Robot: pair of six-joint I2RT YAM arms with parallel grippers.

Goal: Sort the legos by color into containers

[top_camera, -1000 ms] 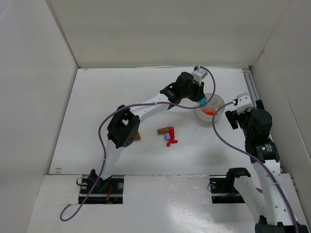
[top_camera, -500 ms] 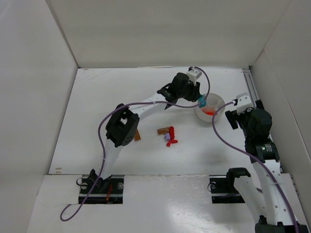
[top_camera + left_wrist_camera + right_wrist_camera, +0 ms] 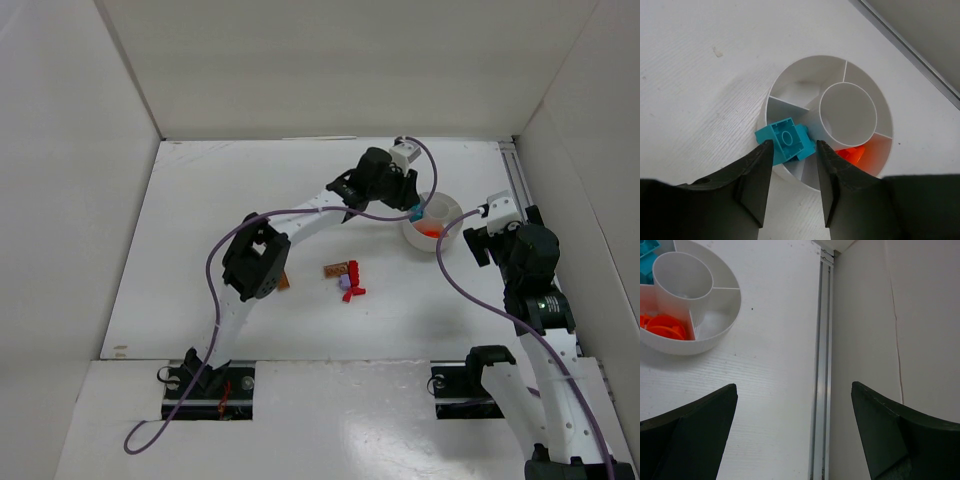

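A teal lego (image 3: 785, 140) lies tilted on the near-left rim of the round white bowl (image 3: 826, 57), partly in a compartment. My left gripper (image 3: 794, 144) hangs just above it, jaws parted to either side and not pressing it. In the top view the gripper (image 3: 412, 205) is at the bowl's left edge (image 3: 455, 210). Orange pieces (image 3: 852, 155) fill another compartment and also show in the right wrist view (image 3: 662, 325). Mid-table lie a brown brick (image 3: 337, 269), red pieces (image 3: 353, 268) and a purple brick (image 3: 345, 283). My right gripper (image 3: 792, 387) is wide open and empty, right of the bowl.
The bowl has a round centre cup (image 3: 847, 107) and several outer compartments. A metal rail (image 3: 821, 365) runs along the right wall beneath the right gripper. Another brown piece (image 3: 283, 280) lies by the left arm's elbow. White walls enclose the table on three sides.
The left wrist shifted slightly over the bowl's left edge and back. The teal lego stays at the rim. The right arm has not moved.
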